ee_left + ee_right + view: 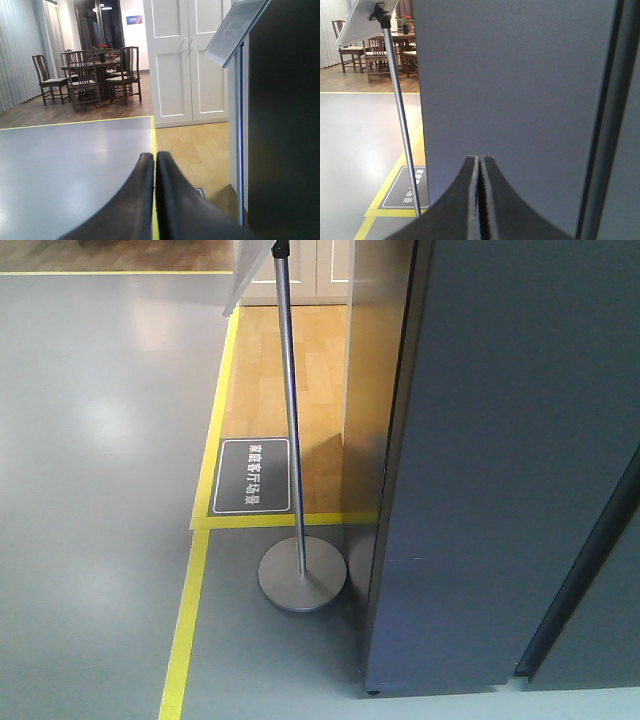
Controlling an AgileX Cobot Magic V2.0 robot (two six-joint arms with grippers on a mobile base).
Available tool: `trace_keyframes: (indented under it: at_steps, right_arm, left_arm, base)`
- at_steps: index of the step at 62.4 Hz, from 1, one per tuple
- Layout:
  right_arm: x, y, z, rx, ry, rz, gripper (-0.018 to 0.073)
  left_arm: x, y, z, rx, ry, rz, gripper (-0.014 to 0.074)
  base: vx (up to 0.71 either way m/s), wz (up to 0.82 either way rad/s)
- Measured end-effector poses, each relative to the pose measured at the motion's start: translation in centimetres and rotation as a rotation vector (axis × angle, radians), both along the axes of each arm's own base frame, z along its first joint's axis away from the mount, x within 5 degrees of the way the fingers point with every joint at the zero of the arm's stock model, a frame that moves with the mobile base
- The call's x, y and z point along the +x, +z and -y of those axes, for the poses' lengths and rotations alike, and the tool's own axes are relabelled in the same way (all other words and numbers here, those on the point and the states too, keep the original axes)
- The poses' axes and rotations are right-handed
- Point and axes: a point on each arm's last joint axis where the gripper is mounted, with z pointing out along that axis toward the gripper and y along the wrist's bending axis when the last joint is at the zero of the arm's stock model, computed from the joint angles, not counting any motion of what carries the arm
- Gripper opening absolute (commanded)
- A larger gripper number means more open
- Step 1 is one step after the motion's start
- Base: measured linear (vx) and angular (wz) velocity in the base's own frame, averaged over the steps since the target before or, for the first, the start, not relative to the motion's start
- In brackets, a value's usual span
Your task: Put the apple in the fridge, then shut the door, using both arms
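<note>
Standing upright at the right of the front view, the fridge (500,460) shows only its dark grey outer face, its long axis vertical and its foot on the grey floor (90,440). A dark vertical seam runs down its right part, slanting down and to the left from the right edge of that view; whether this is the edge of the door cannot be told, and nothing of the white inside shows. The apple is in none of the views.

Just left of the fridge stands a sign stand: a thin metal pole (290,410) rising from a round grey base (302,578), with a tilted board at the top. Behind it lies a patch of wood flooring edged by yellow tape (188,610), bearing a dark floor plate (254,475) with white characters.

The left gripper (155,165) has its two black fingers pressed together with only a hairline between them, holding nothing. It points across the grey floor toward white cupboard doors (187,60) and a far dining set of dark chairs (82,77); the fridge's dark side fills the right edge of that view.

The right gripper (480,162) is likewise closed and empty, fingers meeting along a thin slit. It points straight at the flat grey face of the fridge, near it, though whether it touches cannot be told. The pole stands to its left.
</note>
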Motion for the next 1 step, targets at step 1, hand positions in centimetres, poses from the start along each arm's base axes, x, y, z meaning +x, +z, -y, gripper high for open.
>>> trace_keyframes:
  at_steps: [1]
  right_arm:
    - [0.00,0.00,0.00,0.000,0.000,0.000,-0.0004]
  left_arm:
    - [0.00,0.00,0.00,0.000,0.000,0.000,-0.0006]
  base:
    - [0.00,0.00]
